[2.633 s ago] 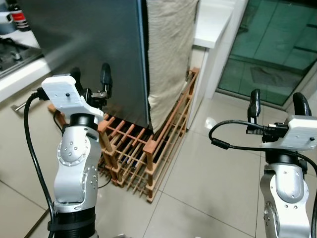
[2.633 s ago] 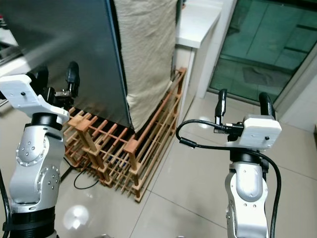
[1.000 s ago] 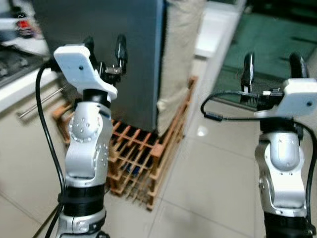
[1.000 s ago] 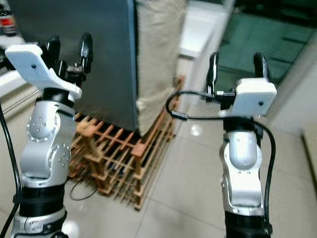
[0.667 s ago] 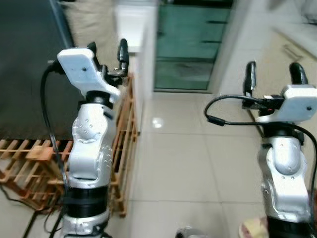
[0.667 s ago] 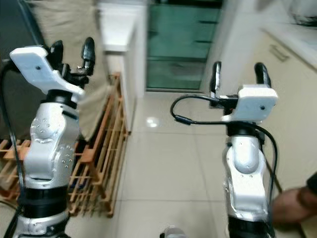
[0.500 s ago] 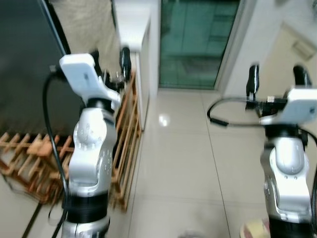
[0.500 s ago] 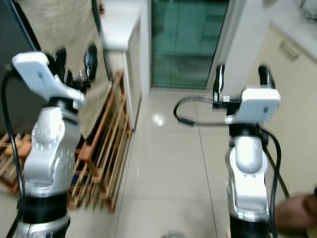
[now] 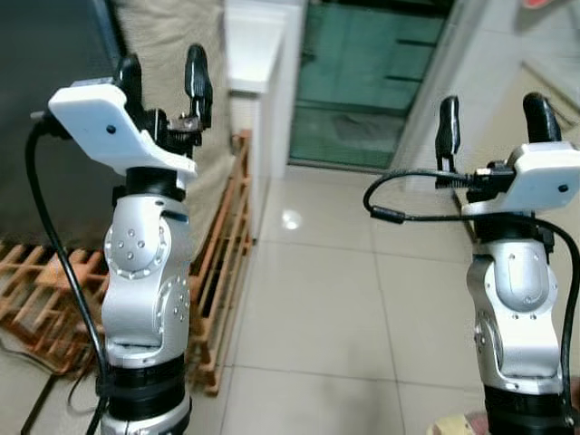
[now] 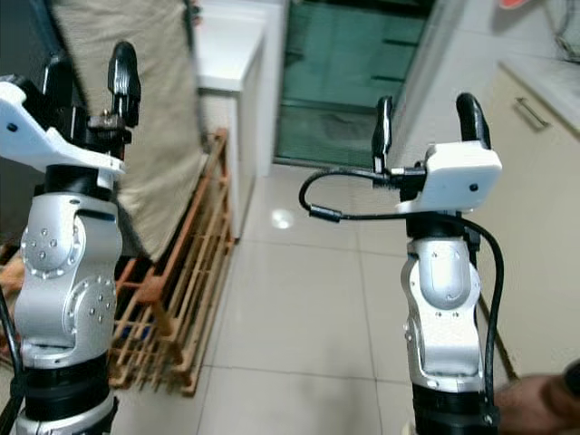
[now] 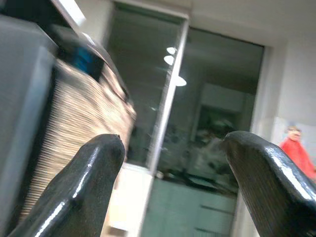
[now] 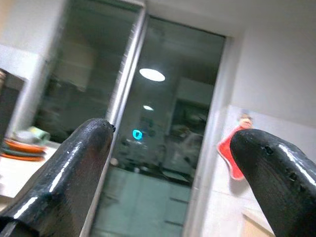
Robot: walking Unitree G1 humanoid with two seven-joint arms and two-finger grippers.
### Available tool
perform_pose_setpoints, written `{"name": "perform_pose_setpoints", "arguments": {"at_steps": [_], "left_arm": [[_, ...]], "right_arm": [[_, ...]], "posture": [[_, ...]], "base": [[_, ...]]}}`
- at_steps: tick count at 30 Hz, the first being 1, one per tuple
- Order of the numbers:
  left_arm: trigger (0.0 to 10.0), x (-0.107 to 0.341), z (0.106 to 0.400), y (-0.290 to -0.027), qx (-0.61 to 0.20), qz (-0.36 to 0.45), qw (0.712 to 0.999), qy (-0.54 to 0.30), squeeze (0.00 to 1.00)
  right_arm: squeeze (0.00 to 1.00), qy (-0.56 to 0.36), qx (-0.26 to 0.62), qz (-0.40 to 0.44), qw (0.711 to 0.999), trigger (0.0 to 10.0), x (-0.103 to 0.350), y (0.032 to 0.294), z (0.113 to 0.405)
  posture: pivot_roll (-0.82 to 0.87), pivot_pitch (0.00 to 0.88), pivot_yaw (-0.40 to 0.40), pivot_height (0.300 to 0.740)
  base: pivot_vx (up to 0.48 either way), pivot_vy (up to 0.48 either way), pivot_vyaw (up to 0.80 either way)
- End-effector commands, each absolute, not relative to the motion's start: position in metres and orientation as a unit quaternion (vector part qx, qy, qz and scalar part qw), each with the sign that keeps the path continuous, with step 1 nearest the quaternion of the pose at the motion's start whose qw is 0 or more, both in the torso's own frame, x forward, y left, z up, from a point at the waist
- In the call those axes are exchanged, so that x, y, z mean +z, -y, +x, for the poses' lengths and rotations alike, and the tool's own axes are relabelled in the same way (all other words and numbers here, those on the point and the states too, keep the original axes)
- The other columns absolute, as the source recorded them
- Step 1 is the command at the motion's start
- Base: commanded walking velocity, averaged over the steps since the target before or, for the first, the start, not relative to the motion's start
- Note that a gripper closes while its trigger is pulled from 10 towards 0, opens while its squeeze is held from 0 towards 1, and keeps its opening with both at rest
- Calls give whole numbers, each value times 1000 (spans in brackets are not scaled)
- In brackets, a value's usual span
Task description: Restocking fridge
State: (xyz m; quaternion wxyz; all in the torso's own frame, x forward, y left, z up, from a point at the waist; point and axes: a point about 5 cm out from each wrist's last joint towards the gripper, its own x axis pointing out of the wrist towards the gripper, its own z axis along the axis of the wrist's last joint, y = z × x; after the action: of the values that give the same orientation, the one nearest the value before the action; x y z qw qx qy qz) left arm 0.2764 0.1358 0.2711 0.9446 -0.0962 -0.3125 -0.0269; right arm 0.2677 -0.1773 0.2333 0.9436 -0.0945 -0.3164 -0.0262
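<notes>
Left pincer (image 9: 163, 72) and right pincer (image 9: 489, 118): raised, fingers wide, empty. Fridge (image 9: 45, 109) at robot's left, beside wooden rack (image 9: 227, 263). No stock in sight. Advise: locate items first, walk steadily over tiled floor (image 9: 317, 308).

A pale tiled floor (image 9: 317, 299) with a glossy sheen carries the scene. On it at the left stands a wooden slatted rack (image 9: 222, 263), with a dark cable (image 9: 36, 399) lying on the tiles beside the rack's near end.
</notes>
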Motion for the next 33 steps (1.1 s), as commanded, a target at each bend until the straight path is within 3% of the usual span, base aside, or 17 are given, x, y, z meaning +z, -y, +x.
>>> {"name": "perform_pose_setpoints", "arguments": {"at_steps": [1, 5, 21, 25, 27, 30, 33], "left_arm": [[10000, 270, 274, -139, -18, -97, 945, 313, 0], [10000, 271, 273, -139, -11, -99, 944, 316, 0], [10000, 273, 280, -149, 16, -100, 946, 307, 0], [10000, 267, 286, -155, 26, -110, 952, 285, 0], [10000, 247, 288, -141, -18, -72, 971, 228, 0], [10000, 236, 290, -137, -30, -68, 978, 197, 0], [10000, 228, 299, -145, 13, -50, 985, 165, 0]], "right_arm": [[0, 321, -23, -98, 942, 10000, 236, 176, 269], [0, 318, -20, -101, 942, 10000, 235, 177, 269], [0, 307, -15, -100, 946, 10000, 228, 175, 269], [0, 292, -30, -81, 952, 10000, 222, 181, 270], [0, 259, -38, -63, 963, 10000, 209, 187, 270], [0, 230, -30, -47, 971, 10000, 198, 186, 271], [0, 181, 15, -16, 983, 10000, 182, 177, 274]], "posture": [[-72, 0, -53, 740], [-77, 0, -61, 740], [-76, 0, -53, 740], [-76, 0, -53, 740], [-75, 0, -46, 740], [-79, 0, -42, 740], [-88, 0, -29, 740]], "base": [[446, 0, 0], [442, 0, 0], [0, 0, 0], [0, 0, 0], [0, 0, 0], [0, 0, 0], [0, 0, 0]]}}
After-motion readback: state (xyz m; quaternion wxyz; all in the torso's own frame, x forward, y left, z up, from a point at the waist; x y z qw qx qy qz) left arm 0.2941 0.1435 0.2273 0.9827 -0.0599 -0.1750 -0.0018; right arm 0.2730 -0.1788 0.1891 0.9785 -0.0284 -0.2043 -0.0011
